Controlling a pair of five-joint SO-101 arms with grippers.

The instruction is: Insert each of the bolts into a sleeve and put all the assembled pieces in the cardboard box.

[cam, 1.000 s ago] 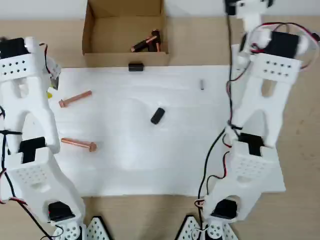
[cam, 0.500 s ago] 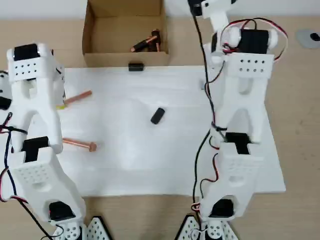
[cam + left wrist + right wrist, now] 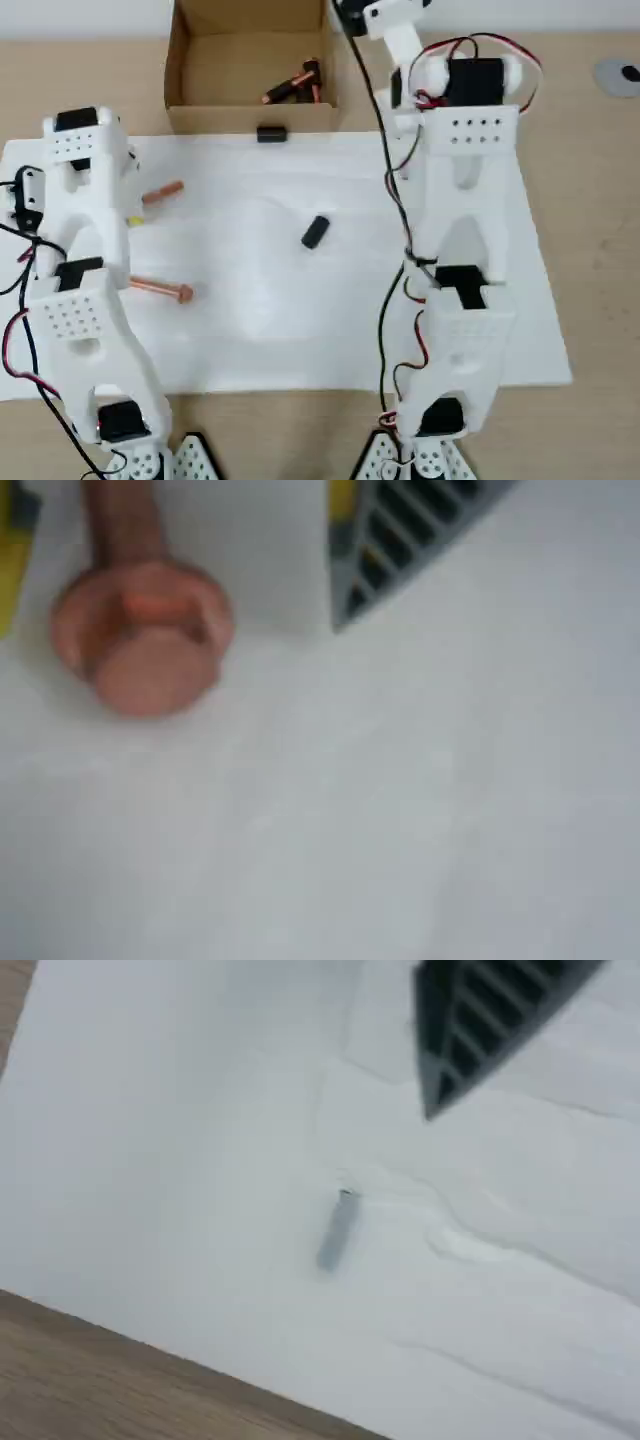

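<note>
On a white sheet (image 3: 250,330) spread over the tabletop (image 3: 590,200), one bolt (image 3: 158,290) lies nearest the arms' bases, just beside the left arm. Farther out, a black sleeve (image 3: 315,231) rests alone mid-sheet. The left end effector (image 3: 185,550) is down at the sheet, jaws apart on either side of a second bolt (image 3: 140,645) and not clamped on it. In the high view, this bolt's shank pokes out from under the arm. A small grey pin (image 3: 338,1230) lies on the sheet under the right arm. A second sleeve (image 3: 272,134) sits at the sheet's far edge, against the box (image 3: 180,70), where assembled pieces (image 3: 295,85) lie by the right wall. The right end effector (image 3: 372,14) hangs beside that wall; whether it is apart or together cannot be told.
</note>
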